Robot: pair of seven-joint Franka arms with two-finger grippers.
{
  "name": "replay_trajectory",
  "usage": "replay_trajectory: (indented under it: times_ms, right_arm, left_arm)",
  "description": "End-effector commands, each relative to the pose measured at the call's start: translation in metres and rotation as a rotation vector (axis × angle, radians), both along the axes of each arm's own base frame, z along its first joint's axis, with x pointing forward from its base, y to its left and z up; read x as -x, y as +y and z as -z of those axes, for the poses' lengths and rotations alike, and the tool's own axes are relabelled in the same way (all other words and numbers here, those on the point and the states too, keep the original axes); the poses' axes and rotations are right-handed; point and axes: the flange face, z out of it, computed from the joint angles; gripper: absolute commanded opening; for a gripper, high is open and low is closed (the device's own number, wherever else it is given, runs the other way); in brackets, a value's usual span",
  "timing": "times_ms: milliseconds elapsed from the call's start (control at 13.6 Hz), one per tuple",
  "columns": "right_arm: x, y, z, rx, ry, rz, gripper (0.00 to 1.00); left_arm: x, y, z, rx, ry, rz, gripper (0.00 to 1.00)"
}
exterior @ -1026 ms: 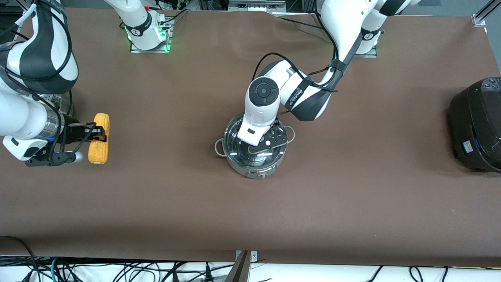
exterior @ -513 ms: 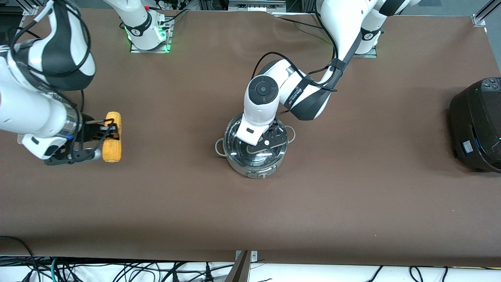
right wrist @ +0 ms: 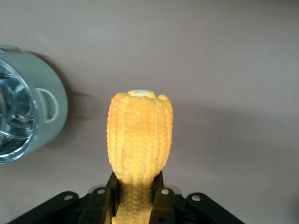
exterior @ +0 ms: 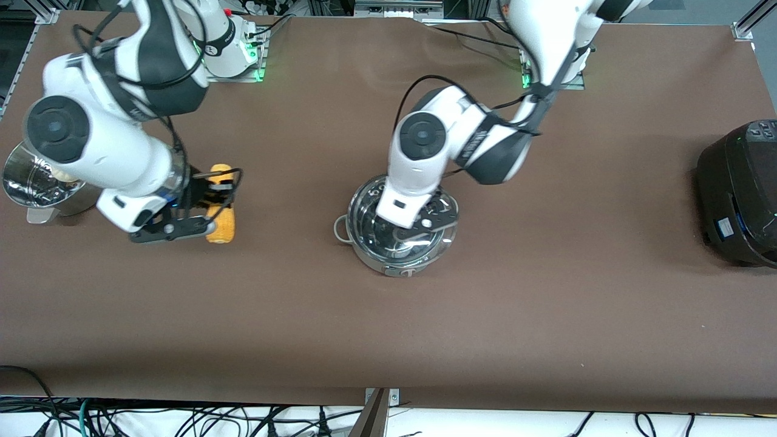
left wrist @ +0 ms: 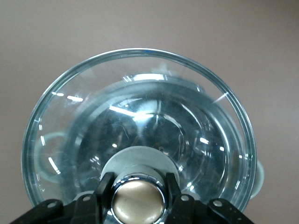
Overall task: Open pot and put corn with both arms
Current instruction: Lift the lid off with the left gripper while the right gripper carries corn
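The shiny steel pot (exterior: 388,262) stands mid-table with a grey loop handle (exterior: 340,228). My left gripper (exterior: 417,223) is shut on the brass-coloured knob (left wrist: 138,201) of the glass lid (exterior: 450,213). It holds the lid a little above the pot, shifted toward the left arm's end. In the left wrist view the pot shows through the lid's glass (left wrist: 140,84). My right gripper (exterior: 209,200) is shut on the yellow-orange corn (exterior: 222,228) and holds it over bare table toward the right arm's end. In the right wrist view the corn (right wrist: 139,130) sticks out from the gripper (right wrist: 138,198), and the pot (right wrist: 44,112) shows at the edge.
A perforated steel steamer bowl (exterior: 30,185) stands at the right arm's end of the table. A large black cooker (exterior: 740,194) stands at the left arm's end. Brown table (exterior: 388,340) lies between the pot and the front edge.
My right gripper has carried the corn toward the pot, uncovering the steamer bowl. My left gripper has raised the lid slightly and shifted it toward the left arm's end.
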Motion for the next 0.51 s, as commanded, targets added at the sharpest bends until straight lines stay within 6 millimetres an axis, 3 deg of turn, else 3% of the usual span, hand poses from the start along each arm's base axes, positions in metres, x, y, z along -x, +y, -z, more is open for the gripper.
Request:
replay_trajectory:
  times_ms: [0,147,220,440]
  right_arm:
    - [0.0,0.019,-0.008,-0.026,-0.017,0.02,0.0]
    - [0.004,0.047,-0.004,-0.048,-0.035,0.005,0.0]
    - [0.009,0.071,-0.002,-0.059,-0.053,0.03,0.0]
    - [0.025,0.15,0.016,-0.097,-0.119,0.134,0.0]
  left_arm:
    - [-0.022,0.08,-0.055,0.053,0.023,0.018,0.0]
    - [-0.032,0.152,-0.063,0.119,0.069,0.003,0.0]
    - [-0.032,0.187,-0.058,0.123,0.085,0.027,0.0]
    - [-0.023,0.265,-0.017,0.114,0.136,0.239,0.0]
